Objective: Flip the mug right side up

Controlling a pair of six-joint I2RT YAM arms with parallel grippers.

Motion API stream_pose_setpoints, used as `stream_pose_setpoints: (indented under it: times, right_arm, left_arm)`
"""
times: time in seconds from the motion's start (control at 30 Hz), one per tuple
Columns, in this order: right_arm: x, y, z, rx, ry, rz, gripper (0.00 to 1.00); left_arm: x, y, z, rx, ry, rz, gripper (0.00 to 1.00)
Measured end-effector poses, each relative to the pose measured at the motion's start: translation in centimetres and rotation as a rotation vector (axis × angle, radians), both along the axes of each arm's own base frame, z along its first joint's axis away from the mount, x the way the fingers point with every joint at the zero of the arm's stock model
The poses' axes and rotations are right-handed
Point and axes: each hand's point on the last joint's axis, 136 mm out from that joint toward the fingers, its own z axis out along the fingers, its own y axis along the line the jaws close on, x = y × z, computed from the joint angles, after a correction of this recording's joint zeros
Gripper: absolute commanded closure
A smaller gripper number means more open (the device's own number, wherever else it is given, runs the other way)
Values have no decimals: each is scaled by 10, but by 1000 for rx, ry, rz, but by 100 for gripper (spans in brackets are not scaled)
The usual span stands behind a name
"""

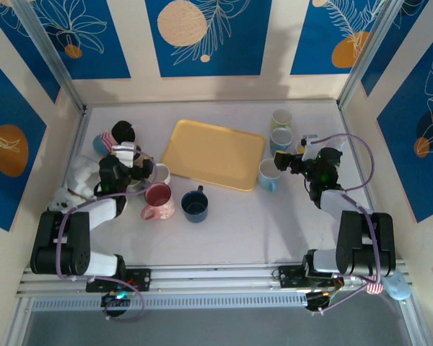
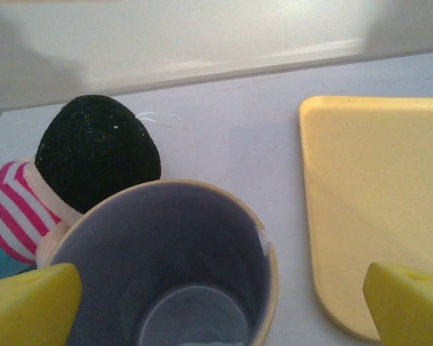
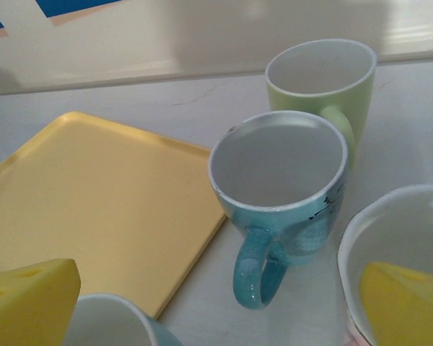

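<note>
Print on blue mug is unreadable; left gripper straddles upright mug.

The tray is smooth, matt yellow plastic. Left of the tray, the grey mug has a satin ceramic glaze, and the plush toy is rough knitted cloth. Right of the tray, the blue mug and green mug carry glossy glaze. The fingers look matt and finely pitted. The worktop is smooth and matt.
</note>
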Motion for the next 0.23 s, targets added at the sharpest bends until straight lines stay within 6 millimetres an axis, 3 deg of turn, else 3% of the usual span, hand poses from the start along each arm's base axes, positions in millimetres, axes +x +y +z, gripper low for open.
stream_pose_setpoints:
  times: [0.23]
  right_arm:
    - [1,-1,0,2,-6,-4,1]
  left_arm:
    - [4,0,0,-1,-21,0,0]
